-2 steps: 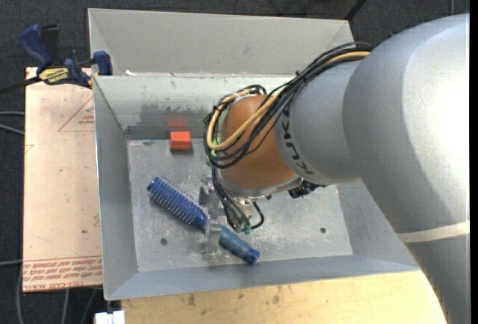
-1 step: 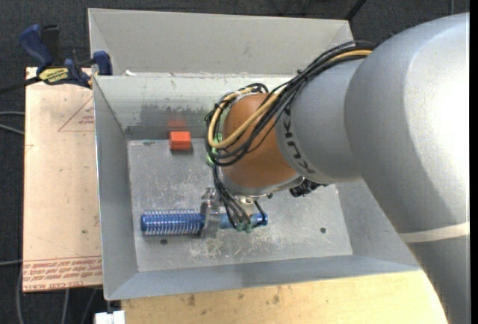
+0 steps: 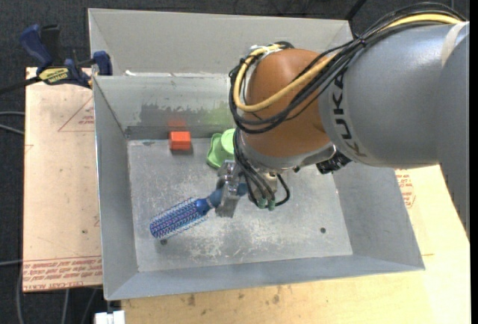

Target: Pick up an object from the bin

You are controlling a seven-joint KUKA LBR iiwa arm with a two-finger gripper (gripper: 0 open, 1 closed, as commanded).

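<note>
A blue brush [image 3: 178, 219] with a bristled head lies on the bin floor at the lower left, its handle pointing up to the right. My gripper [image 3: 228, 197] hangs under the orange wrist cover, and its metal fingers come down right at the handle end of that brush. A green rounded object [image 3: 219, 150] sits just above the gripper, partly hidden by the wrist. An orange block [image 3: 180, 140] rests near the bin's back wall, to the left of the green object.
The arm and its orange cover with cables hang over the middle and right of the bin, hiding what is under them. The bin's sloped walls rise close on the left and back.
</note>
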